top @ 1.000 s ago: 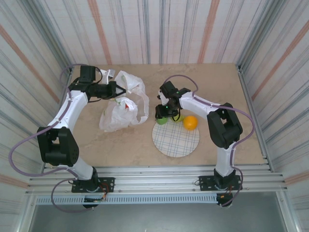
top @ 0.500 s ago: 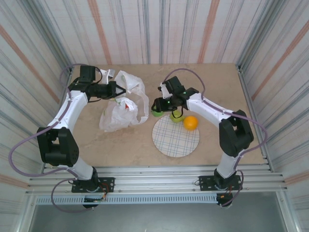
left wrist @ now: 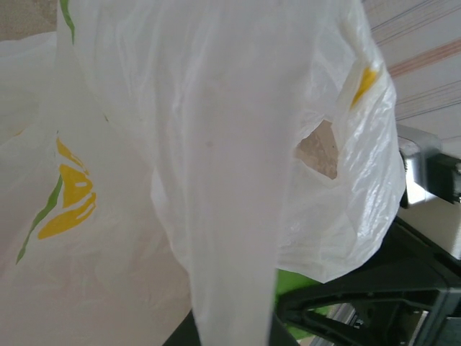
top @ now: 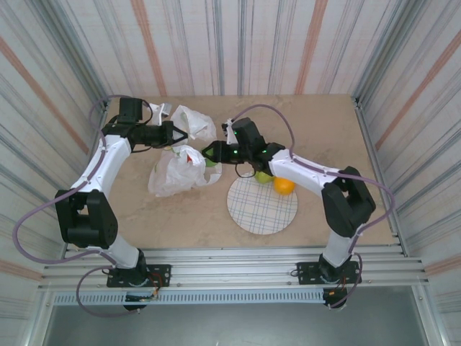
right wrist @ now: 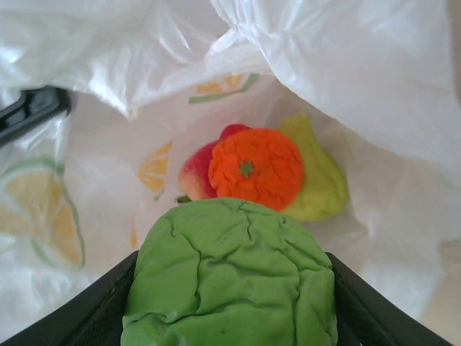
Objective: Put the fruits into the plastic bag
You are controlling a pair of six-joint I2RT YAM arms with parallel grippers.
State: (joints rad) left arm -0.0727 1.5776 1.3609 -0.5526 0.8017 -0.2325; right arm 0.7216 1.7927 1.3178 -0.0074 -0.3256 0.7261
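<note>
- Three fruits already lie in your largest item, the plastic bag (top: pixel 176 169), which slumps on the table (top: pixel 324 130) left of the plate. An orange (right wrist: pixel 256 167) sits on top, with a red apple (right wrist: pixel 194 173) touching it on one side and a green pear (right wrist: pixel 320 184) on the other.
- Your plate (top: pixel 259 213) holds a second orange (top: pixel 284 186) near its far rim. A yellow-green fruit (top: pixel 263 176) sits just beside it, at the rim and partly under the right arm.
- Your left gripper (top: pixel 175 135) has its jaws clamped on a strand of the bag's edge and holds the mouth up. The film is thin, so a tug from the other arm could pull it free or tear it, and the mouth would fall shut.
- Your right gripper (top: pixel 210 154) is at that mouth, jaws closed on the green apple (right wrist: pixel 230 277), which hangs over the fruit inside.
- Release too near the lip and I judge the apple could catch a fold and roll out onto the table. Dropped straight down, it may bounce off the orange.
</note>
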